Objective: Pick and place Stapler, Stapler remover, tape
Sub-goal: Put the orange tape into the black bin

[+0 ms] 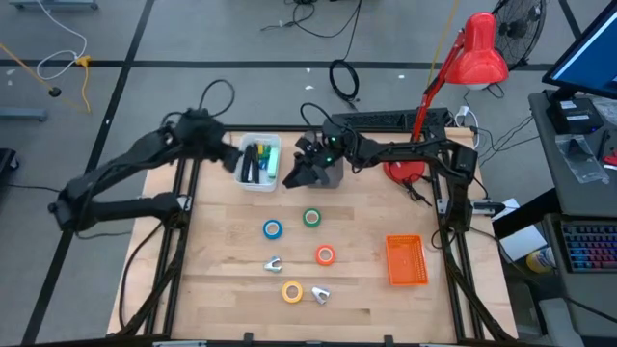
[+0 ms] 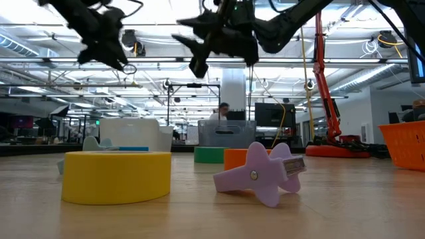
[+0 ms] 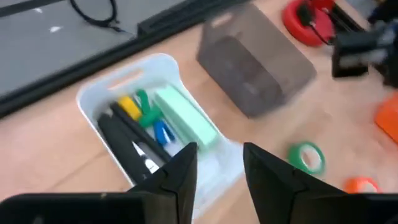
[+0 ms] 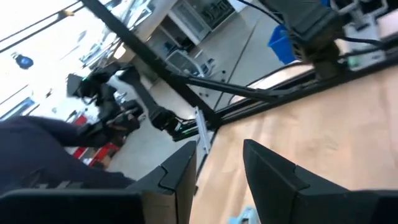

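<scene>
1. the yellow tape roll (image 1: 291, 291) and a lilac staple remover (image 1: 321, 295) lie nearest; a second remover (image 1: 274, 263) and the orange roll (image 1: 325, 254), blue roll (image 1: 273, 229) and green roll (image 1: 311, 218) sit beyond.
2. the orange basket (image 1: 405, 260) looks empty.
3. the left gripper (image 3: 219, 167), jaws narrowly parted and empty, hovers over the white bin (image 1: 258, 161) holding markers and a light-green block; best to descend straight onto one piece.
4. the right gripper (image 4: 219, 163), likewise parted and empty, hangs above the grey bin (image 1: 322, 170).
</scene>
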Tool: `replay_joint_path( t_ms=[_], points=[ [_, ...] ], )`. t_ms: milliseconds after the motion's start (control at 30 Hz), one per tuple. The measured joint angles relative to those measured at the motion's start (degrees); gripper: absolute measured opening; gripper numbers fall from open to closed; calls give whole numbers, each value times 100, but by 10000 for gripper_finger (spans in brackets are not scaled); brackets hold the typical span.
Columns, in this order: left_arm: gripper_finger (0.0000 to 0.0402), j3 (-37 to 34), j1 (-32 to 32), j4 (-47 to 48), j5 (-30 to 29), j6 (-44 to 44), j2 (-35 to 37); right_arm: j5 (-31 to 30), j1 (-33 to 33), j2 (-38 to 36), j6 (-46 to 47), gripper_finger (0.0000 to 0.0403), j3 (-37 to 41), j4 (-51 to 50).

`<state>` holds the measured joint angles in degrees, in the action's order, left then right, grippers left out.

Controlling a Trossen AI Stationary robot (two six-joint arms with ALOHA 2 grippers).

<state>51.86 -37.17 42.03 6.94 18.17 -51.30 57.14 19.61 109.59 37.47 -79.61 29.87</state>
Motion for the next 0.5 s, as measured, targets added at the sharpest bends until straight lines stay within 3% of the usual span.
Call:
replay_joint_path(
  t_ms=[200, 400, 500],
  points=[
    [118, -436, 460, 29, 375, 249, 1246, 12, -216, -143, -215, 123, 0, 38],
    [118, -738, 949, -188, 77, 583, 2094, -4, -343, -143, -372, 121, 0, 22],
    [117, -865, 1196, -209, -160, 637, 2413, -203, -376, -159, -895, 122, 104, -435]
  ],
)
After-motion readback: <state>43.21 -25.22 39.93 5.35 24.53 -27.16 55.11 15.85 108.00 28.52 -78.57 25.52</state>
